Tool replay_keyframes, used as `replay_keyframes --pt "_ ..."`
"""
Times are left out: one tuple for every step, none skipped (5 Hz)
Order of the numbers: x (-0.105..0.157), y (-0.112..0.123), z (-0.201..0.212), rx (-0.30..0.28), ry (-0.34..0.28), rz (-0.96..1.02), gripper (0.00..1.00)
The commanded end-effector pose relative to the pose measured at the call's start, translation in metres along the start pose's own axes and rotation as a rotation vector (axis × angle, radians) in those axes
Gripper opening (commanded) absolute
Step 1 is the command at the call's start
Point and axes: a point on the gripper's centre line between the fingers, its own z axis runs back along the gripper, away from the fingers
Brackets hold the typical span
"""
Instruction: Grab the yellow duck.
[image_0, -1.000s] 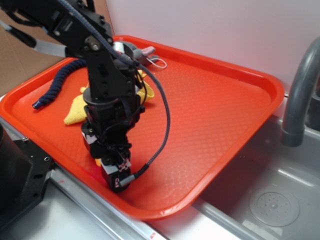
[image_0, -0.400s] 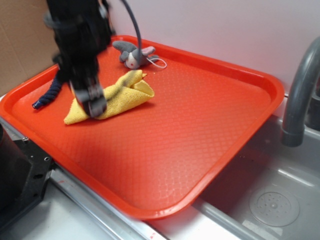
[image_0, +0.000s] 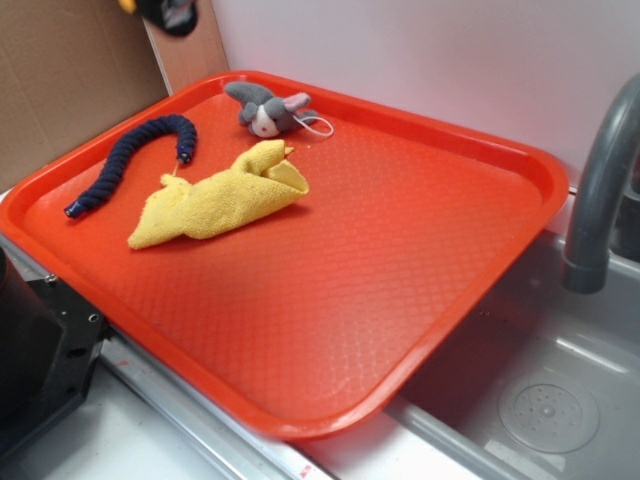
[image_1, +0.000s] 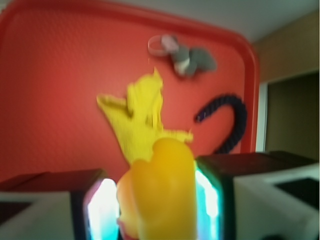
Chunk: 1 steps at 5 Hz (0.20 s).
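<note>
- between the two fingers at the bottom of the wrist view sits the yellow duck (image_1: 160, 192), a glossy yellow-orange shape, blurred and close to the lens, filling the gap between them.
- the gripper (image_1: 156, 200) is closed onto the duck from both sides, its pale finger pads (image_1: 102, 205) pressed against the toy's flanks; the jaws stand only as far apart as the duck is wide.
- in the exterior view the gripper (image_0: 168, 12) shows only as a dark scrap at the top left edge, with a small yellow speck beside it, high above the tray and mostly out of frame.
- below the held duck, the wrist view looks down on the yellow cloth (image_1: 140, 120), crumpled and lying flat on the red tray (image_1: 60, 75).
- in the exterior view that yellow cloth (image_0: 220, 197) lies in the tray's left half, loosely folded.
- a dark blue braided rope (image_0: 130, 160) curves just left of the cloth, one end close to the cloth's edge.
- a small grey plush toy (image_0: 268, 108) with a white loop lies near the tray's far rim, just behind the cloth.
- the red tray (image_0: 420, 250) is bare over its right half and rests on a metal sink counter.
- a grey faucet (image_0: 600, 190) stands at the right edge, beside the tray's corner.
</note>
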Motion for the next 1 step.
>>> replay_keyframes --pt "-0.0009 0.0009 0.0139 -0.095 -0.004 0.071 0.00"
